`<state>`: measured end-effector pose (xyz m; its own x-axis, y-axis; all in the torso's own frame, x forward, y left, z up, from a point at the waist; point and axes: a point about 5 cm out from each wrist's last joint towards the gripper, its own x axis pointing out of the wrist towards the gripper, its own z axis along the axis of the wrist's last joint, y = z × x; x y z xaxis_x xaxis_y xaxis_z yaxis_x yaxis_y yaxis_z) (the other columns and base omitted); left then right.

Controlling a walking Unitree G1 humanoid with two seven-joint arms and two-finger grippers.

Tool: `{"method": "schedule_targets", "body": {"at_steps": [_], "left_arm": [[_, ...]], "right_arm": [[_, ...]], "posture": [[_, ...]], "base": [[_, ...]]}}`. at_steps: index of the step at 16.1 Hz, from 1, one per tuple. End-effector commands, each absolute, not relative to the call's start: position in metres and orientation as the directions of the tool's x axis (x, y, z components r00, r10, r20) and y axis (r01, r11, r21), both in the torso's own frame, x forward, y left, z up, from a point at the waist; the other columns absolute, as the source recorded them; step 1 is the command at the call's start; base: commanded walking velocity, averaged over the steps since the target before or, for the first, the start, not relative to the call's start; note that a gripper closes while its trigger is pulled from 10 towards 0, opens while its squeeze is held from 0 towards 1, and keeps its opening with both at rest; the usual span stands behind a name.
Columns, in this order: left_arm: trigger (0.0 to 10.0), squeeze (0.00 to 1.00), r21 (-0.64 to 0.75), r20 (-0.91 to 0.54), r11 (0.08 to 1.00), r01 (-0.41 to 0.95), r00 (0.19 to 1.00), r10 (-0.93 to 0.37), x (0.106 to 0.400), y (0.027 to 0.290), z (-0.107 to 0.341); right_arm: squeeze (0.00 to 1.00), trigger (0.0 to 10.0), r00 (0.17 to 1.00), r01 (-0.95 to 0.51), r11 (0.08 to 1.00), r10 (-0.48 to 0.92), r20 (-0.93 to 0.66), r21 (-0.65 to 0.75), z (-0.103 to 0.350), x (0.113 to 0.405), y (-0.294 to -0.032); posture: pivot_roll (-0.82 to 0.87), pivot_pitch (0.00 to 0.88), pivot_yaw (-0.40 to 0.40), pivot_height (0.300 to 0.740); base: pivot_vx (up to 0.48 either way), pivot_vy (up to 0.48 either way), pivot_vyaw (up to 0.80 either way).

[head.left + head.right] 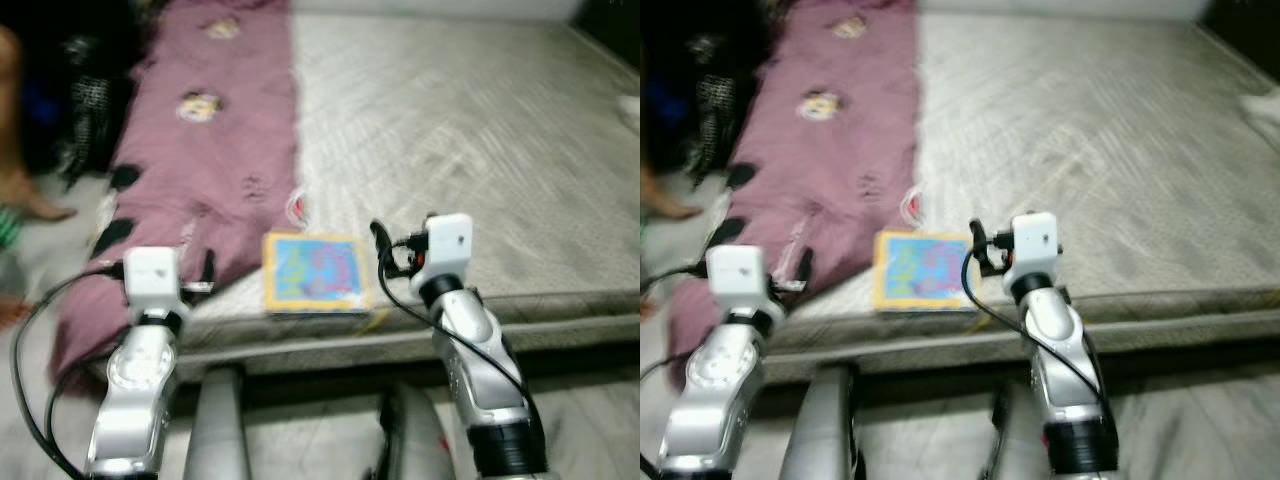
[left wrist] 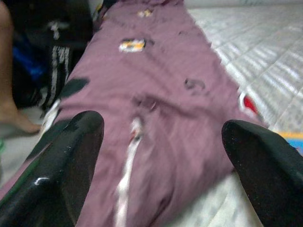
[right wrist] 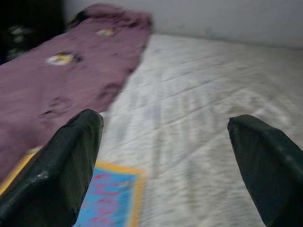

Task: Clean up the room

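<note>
As you face the mattress (image 1: 480,140), left gripper (image 2: 161,142) wide open above purple blanket (image 1: 210,140), right gripper (image 3: 165,142) wide open, empty, beside colourful book (image 1: 315,272).

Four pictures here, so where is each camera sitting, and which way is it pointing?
Left eye view: on the head, looking down at the mattress, both silver arms in front.
Right eye view: its stereo twin, same scene.
Left wrist view: on the left arm, looking past the open left tool at the purple blanket.
Right wrist view: looking past the open right tool at the mattress.
Shared: the blue, yellow-edged book, seen in both eye views and the right wrist view.
</note>
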<state>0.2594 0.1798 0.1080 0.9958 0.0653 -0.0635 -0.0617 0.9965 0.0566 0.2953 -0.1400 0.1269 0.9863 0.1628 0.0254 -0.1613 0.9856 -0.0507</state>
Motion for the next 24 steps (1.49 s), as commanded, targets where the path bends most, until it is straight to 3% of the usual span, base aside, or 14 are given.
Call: {"method": "schedule_targets", "body": {"at_steps": [1,6,12,18,24], "left_arm": [[10.0,0.0,0.04,-0.077,0.999,-0.035,0.996,0.038,0.26,0.171,0.107],[10.0,0.0,0.056,-0.099,0.997,-0.047,0.994,0.053,0.27,0.165,0.096],[10.0,0.0,-0.13,-0.242,0.991,-0.043,0.97,0.01,0.272,0.153,0.064],[10.0,0.0,-0.223,-0.268,0.972,-0.071,0.963,0.009,0.281,0.14,0.05],[10.0,0.0,-0.291,-0.287,0.948,-0.127,0.957,0.04,0.298,0.138,0.042]], "right_arm": [[0.0,10.0,0.992,-0.124,0.991,0.124,0.006,-0.049,0.122,0.295,-0.15],[0.0,10.0,0.994,-0.112,0.991,0.112,0.006,-0.068,0.122,0.295,-0.158],[0.0,10.0,0.994,-0.104,0.988,0.102,-0.023,-0.11,0.124,0.284,-0.171],[0.0,10.0,0.993,-0.065,0.974,0.041,-0.111,-0.219,0.119,0.244,-0.211],[0.0,10.0,0.991,-0.044,0.959,0.007,-0.133,-0.28,0.124,0.238,-0.231]], "posture": [[0.03,0.015,-0.027,0.535],[0.01,0.022,-0.035,0.535],[-0.05,0.067,-0.066,0.535],[-0.16,0.126,-0.077,0.535],[-0.22,0.137,-0.085,0.535]], "base": [[0.0,0.0,0.0],[0.0,0.0,0.0],[0.0,0.0,0.0],[0.0,0.0,0.0],[0.0,0.0,0.0]]}}
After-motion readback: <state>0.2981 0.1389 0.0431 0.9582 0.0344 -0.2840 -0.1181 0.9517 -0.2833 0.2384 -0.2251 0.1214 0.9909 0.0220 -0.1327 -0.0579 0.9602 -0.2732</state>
